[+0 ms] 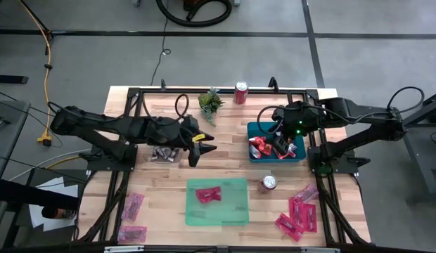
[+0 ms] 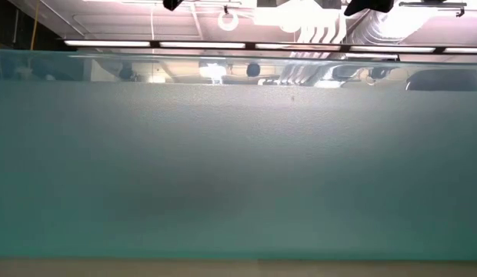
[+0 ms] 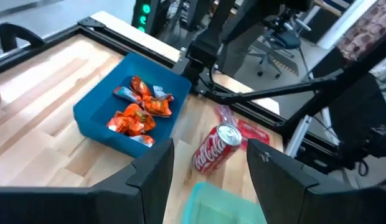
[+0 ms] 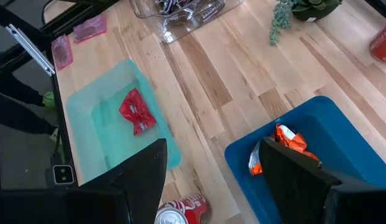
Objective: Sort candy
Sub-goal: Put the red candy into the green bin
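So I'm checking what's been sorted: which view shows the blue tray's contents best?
The left wrist view: the blue tray sits unobstructed, with its red-orange packets plain. The high view has the right end effector over it; the right wrist view shows one corner; the low view shows none.

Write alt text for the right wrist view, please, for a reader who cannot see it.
The right gripper, open, hangs over the wooden table at the edge of a blue bin holding orange candy. A green tray holds one red packet; a soda can lies near it.
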Tool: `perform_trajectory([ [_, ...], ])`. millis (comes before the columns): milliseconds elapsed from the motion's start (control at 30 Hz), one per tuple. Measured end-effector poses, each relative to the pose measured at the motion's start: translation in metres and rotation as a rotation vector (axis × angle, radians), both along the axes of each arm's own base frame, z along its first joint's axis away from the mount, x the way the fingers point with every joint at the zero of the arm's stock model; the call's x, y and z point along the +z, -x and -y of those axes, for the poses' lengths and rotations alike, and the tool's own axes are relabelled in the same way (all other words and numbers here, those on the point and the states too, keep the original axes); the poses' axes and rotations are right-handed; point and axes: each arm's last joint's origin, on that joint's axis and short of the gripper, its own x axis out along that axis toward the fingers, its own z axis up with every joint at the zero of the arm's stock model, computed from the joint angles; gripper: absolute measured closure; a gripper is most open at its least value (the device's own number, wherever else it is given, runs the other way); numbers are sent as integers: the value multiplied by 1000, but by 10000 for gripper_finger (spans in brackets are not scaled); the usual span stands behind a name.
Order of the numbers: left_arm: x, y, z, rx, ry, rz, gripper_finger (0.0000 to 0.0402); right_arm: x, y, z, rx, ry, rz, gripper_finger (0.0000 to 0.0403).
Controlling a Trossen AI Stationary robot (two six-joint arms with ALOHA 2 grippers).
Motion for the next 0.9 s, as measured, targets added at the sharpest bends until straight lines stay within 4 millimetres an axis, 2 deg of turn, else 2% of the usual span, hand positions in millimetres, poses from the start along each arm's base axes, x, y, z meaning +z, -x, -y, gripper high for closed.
perform_trajectory([
  [133, -6, 9, 4, -42, 28, -94, 213, 0, 0, 1, -15, 15, 0, 153],
  [267, -25, 20, 24, -92, 33, -292, 213, 0, 0, 2, -37, 39, 1, 153],
  [433, -60, 38, 60, -184, 87, -428, 213, 0, 0, 2, -47, 49, 3, 153],
  [600, -106, 72, 96, -275, 234, -655, 213, 0, 0, 2, -48, 51, 3, 153],
  [733, -139, 107, 108, -190, 370, -944, 213, 0, 0, 3, -63, 69, 5, 153],
  [833, -159, 132, 108, -13, 434, -1139, 213, 0, 0, 3, -77, 85, 6, 153],
  [900, -169, 143, 108, 109, 470, -1191, 213, 0, 0, 3, -78, 87, 6, 153],
])
